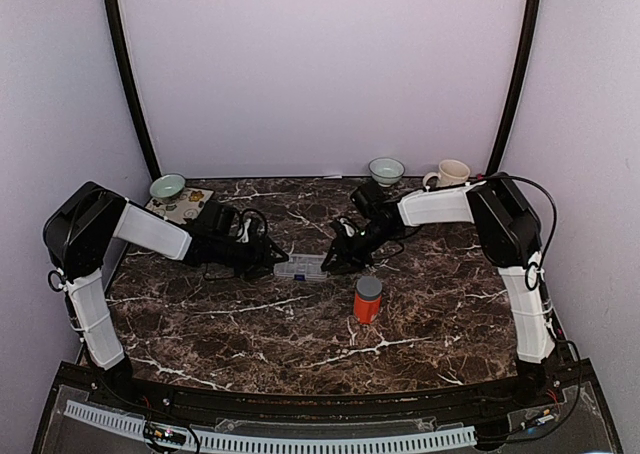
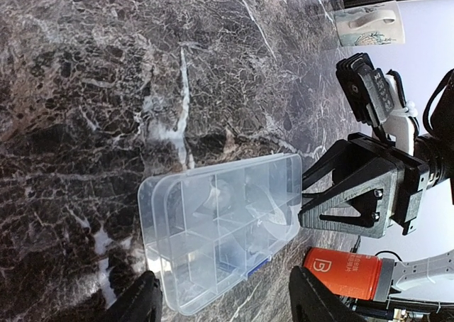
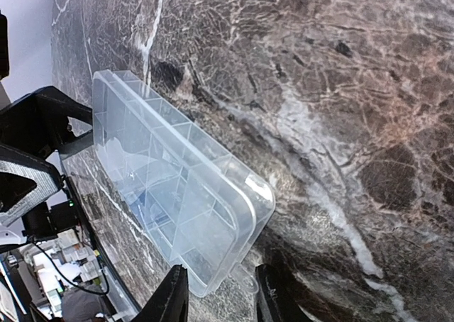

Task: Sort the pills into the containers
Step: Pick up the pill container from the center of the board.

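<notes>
Evidently sorting has hardly begun: the small flat clear-plastic organiser box (image 1: 300,266) lies shut in the middle of the dark marble table (image 1: 250,334), no pills visible in it, near a capped orange cylindrical bottle (image 1: 367,302). Its long axis runs left-right, 1 short end toward each arm. The left gripper (image 2: 227,297) straddles its end with jaws spread; the right gripper (image 3: 220,297) flanks a clear tab (image 3: 245,283), and I cannot tell whether it pinches it.

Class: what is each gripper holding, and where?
Unclear: left gripper and right gripper each straddle an end of the organiser box; no firm grip shows.
</notes>
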Robot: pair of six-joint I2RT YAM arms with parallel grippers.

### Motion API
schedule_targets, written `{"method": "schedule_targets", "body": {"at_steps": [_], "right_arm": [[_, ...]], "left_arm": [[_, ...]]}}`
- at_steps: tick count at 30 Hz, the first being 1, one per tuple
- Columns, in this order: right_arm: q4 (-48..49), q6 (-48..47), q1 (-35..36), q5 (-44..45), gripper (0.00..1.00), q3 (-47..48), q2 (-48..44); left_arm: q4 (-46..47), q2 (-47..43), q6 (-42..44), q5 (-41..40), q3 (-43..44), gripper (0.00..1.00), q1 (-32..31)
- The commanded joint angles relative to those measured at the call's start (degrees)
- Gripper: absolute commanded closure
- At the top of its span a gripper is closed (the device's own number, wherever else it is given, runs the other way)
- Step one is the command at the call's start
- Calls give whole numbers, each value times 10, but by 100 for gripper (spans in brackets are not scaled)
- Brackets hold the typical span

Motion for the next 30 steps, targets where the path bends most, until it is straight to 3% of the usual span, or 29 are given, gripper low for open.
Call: {"method": "schedule_targets", "body": {"at_steps": [1,10,22,30], "right_arm": [[53,32,-7,-18,69,-29,-12],[68,47,-14,-21,70,-21,-6],[94,55,-21,-31,100,-51,-19],[96,46,-27,-39,100,-53,-27]], "left_arm": [[8,-4,2,9,-10,36,2],[1,-5,9,8,-10,36,2],[2,4,7,10,-4,36,2],[-3,1,9,8,-1,35,2]]}}
